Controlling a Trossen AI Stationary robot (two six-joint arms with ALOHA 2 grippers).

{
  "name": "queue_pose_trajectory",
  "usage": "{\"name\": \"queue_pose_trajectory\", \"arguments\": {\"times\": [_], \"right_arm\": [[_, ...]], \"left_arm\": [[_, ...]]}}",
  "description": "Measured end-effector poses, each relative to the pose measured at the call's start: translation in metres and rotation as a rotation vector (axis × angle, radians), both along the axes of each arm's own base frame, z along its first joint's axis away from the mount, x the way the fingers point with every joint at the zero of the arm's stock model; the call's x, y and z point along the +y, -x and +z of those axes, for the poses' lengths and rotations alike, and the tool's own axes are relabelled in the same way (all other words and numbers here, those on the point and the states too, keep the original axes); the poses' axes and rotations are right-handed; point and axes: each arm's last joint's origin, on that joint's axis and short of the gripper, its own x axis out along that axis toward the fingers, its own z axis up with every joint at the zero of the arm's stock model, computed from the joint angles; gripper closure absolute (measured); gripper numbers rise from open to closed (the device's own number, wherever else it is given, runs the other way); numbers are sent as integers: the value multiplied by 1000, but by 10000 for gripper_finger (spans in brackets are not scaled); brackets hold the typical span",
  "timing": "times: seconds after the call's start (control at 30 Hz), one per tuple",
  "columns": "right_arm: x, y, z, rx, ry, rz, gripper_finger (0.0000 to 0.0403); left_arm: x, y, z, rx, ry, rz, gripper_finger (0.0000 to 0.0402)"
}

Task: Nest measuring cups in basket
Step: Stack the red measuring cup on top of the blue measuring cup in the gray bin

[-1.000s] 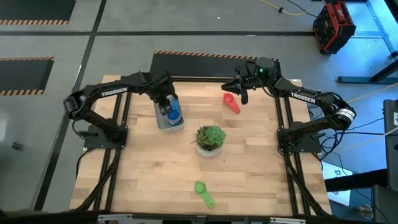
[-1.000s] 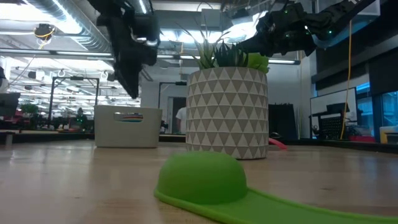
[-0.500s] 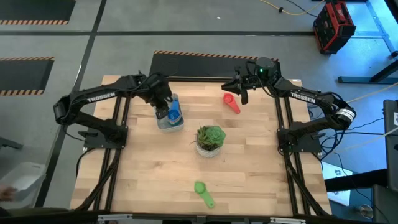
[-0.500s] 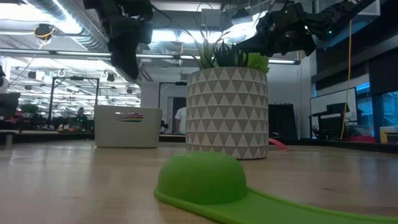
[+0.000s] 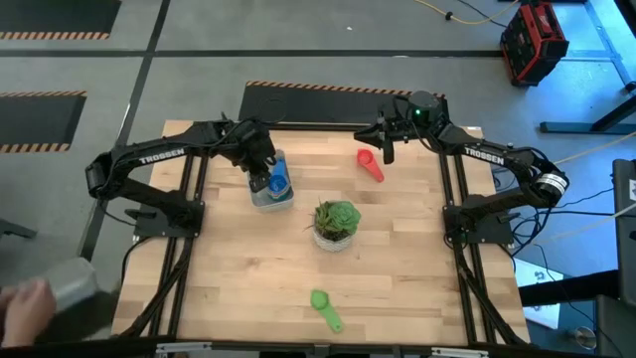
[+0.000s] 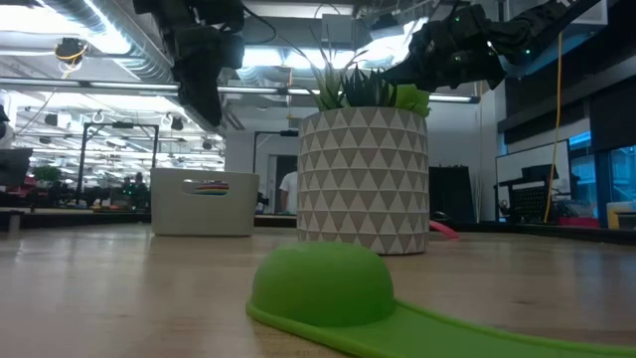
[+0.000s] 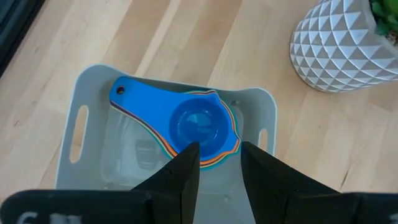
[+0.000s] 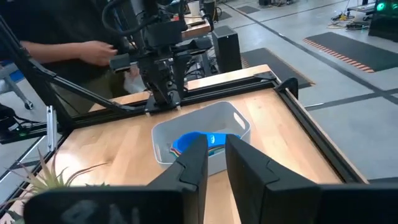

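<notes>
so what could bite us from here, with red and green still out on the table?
Left hand hangs open right above the nested stack in the basket; a low sweep could snag it.
The plant pot sits between the basket and the green cup, so that transfer may clip it.
The red cup lies near the right hand, which looks empty.

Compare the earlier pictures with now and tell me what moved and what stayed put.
The left gripper rose off the basket, empty, leaving the nested measuring cups inside, blue on top. Off the table's front-left corner, a person's hand came into view. The right gripper, red cup, green cup and potted plant stayed put.
</notes>
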Motion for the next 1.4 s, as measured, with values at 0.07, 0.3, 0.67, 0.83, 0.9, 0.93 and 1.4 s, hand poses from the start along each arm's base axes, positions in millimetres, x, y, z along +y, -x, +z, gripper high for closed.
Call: {"name": "queue_pose_trajectory", "arguments": {"times": [0.07,0.3,0.67,0.83,0.9,0.93,1.4], "right_arm": [[0,0,0,0,-11,-2,341],[0,0,0,0,-31,-6,341],[0,0,1,-10,-14,-5,341],[0,0,1,-12,-13,-5,341],[0,0,2,-12,-13,-5,341],[0,0,2,-12,-13,-5,341],[-1,-1,5,-46,46,0,340]], "left_arm": [[0,0,0,0,0,0,291],[0,0,0,0,-1,1,291],[0,0,0,-2,-6,-7,291],[0,0,0,-2,-6,-7,291],[0,0,0,-2,-6,-7,291],[0,0,0,-2,-6,-7,291],[0,0,0,-2,-6,-7,291]]}}
